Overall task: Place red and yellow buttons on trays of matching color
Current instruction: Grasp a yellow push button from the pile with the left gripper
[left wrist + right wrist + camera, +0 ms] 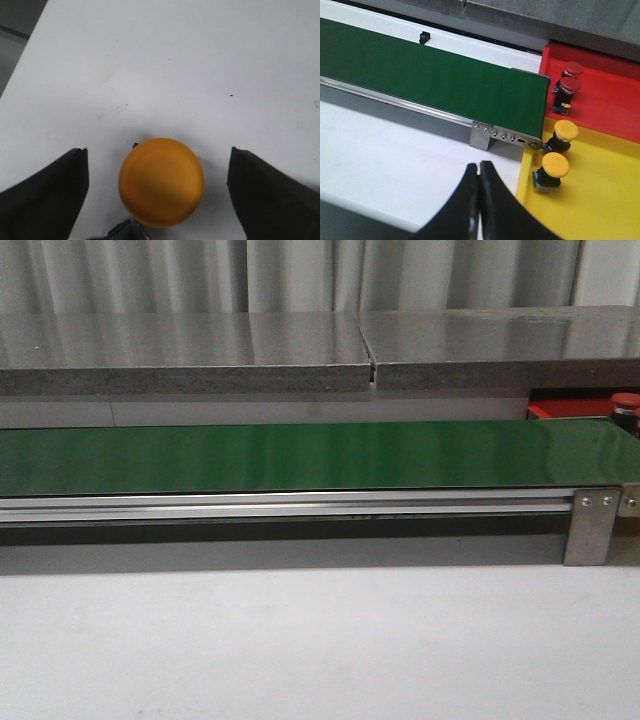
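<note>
Over white table: left jaws spread around yellow button point(161, 181), untouched | right jaws pressed together

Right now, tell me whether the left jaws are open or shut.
Open: the left gripper has its jaws spread wide, clear of the yellow button between them.

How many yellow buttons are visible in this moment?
3: two on the yellow tray, nearer button and farther button; a third on the white table between the open left gripper's fingers.
</note>
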Controlling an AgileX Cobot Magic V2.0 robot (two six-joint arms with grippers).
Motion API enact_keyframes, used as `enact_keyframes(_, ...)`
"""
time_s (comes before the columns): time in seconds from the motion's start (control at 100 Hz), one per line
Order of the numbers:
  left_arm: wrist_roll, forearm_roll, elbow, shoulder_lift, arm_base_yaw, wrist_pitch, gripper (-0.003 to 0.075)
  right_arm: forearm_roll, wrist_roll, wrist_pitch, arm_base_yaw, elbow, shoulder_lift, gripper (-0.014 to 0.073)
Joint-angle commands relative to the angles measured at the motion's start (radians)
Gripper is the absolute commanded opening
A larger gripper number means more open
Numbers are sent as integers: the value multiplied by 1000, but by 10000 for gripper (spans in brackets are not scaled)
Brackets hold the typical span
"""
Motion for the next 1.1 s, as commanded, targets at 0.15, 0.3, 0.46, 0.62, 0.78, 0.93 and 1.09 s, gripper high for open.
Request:
enact_keyframes(0.15,1,-29,-38,-58,0,-40,276,1,-6,-70,2,-23,10,-68)
enact_keyframes(0.3,1,-30,-47,-60,0,-38,190,1,-6,-70,2,-23,10,-68)
enact_keyframes(0.46,8,-41,-47,-106,-8,-19,189,1,-6,-70,2,-23,10,-68)
enact_keyframes(0.62,12,-62,-28,-199,-25,-24,189,1,-6,-70,2,-23,10,-68)
enact_keyframes(0.78,40,-149,49,-321,-40,-43,189,1,-6,-70,2,-23,10,-68)
enact_keyframes(0.93,64,-164,162,-447,-70,-39,189,1,-6,-70,2,-23,10,-68)
enact_keyframes(1.09,64,-170,321,-584,-116,-98,189,1,-6,-70,2,-23,10,-68)
